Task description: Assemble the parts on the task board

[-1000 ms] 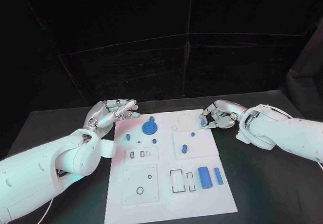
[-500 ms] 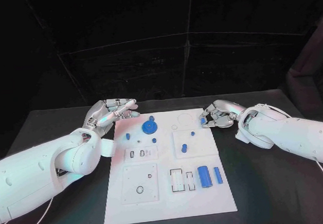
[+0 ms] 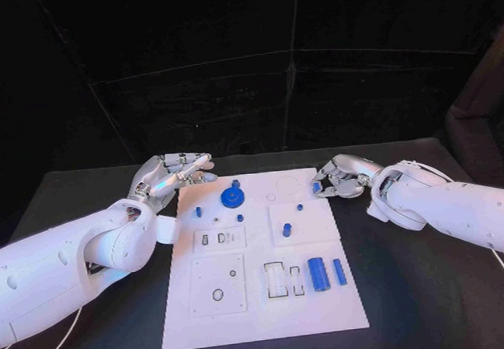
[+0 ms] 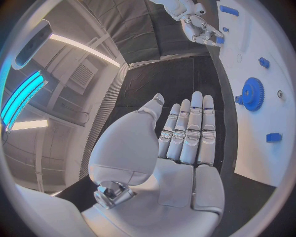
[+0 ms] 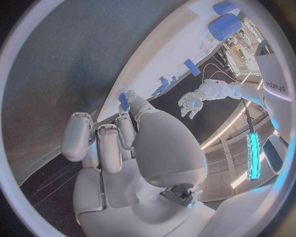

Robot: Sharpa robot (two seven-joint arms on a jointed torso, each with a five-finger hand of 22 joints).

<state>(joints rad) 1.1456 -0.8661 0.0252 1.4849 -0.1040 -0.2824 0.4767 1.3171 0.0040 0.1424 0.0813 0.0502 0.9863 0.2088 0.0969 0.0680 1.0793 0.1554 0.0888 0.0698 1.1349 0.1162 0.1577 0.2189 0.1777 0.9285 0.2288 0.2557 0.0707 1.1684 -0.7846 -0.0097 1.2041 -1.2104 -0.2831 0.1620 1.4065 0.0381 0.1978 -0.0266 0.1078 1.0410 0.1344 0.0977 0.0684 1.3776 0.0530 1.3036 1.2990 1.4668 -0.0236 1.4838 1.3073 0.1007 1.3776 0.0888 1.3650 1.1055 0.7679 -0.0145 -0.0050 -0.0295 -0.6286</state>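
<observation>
I keep my left robot hand (image 3: 173, 174) flat and empty at ten o'clock while my right robot hand (image 3: 336, 180) pinches a small blue part (image 3: 317, 188) at the board (image 3: 262, 318) edge for fitting.

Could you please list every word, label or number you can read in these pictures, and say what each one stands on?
"sharpa": grey lettering on the white forearm of the left arm, in the right wrist view.
The task board carries no readable text in the head view; any marks on it are too small to tell.
</observation>
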